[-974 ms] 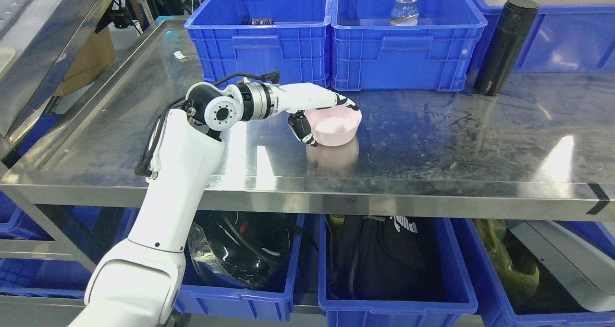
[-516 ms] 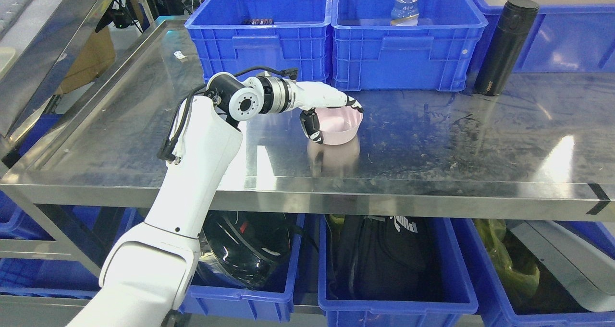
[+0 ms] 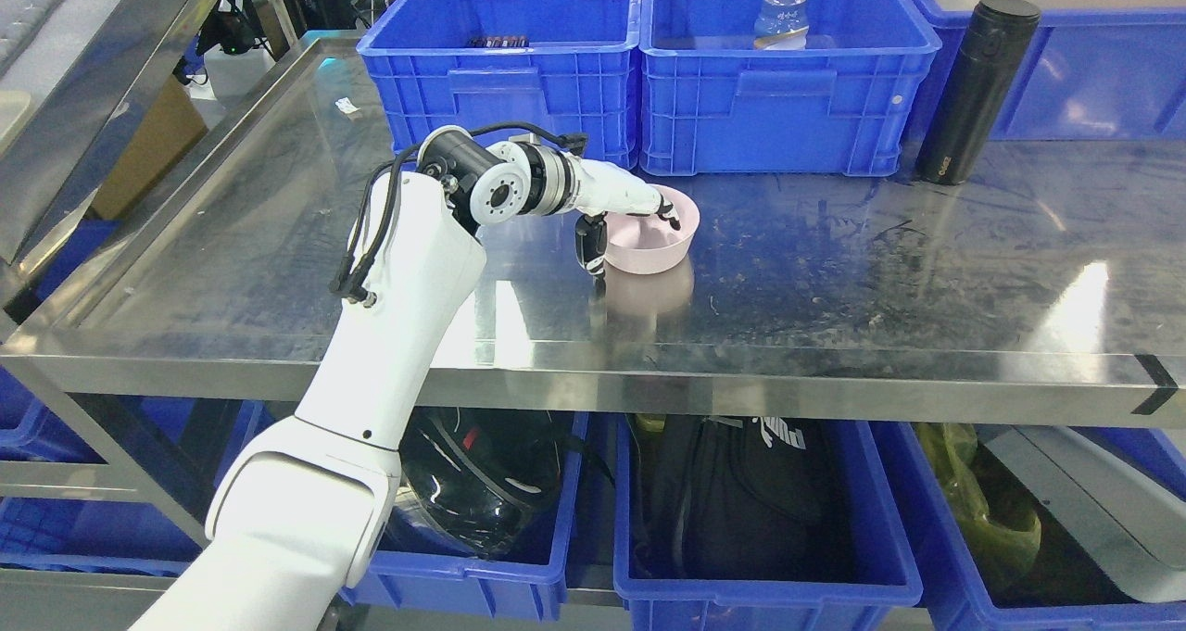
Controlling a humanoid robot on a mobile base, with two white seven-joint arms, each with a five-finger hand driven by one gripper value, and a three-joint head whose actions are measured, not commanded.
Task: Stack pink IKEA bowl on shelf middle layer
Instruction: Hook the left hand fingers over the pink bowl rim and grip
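The robot's white left arm (image 3: 408,270) rose from the lower left of the frame, bent at the elbow near the middle left, and its forearm ran rightward and level toward the centre. At its end the left hand (image 3: 619,212) was clamped on the small pink plastic bowl (image 3: 653,240): the black-tipped fingers (image 3: 663,208) lay curled over the near-left rim and dipped into the hollow, while the thumb (image 3: 590,246) pressed the outer wall on the bowl's left side. The bowl stood upright on the shiny steel shelf surface (image 3: 834,279), a little above the frame's centre, its pale reflection showing just below it in the metal. Behind it, toward the top of the frame, two large blue plastic crates (image 3: 649,103) stood side by side; the right one held a clear water bottle with a blue cap (image 3: 780,10). A tall black cylindrical flask (image 3: 973,89) stood upright at the upper right, well apart from the bowl. Compared with half a second before, the elbow had swung further right and up in the frame, the forearm appeared shorter, and the bowl sat slightly higher in the picture, nearer the crates, with its rim more level than the tilt seen earlier. The fingers had slid deeper inside the bowl.
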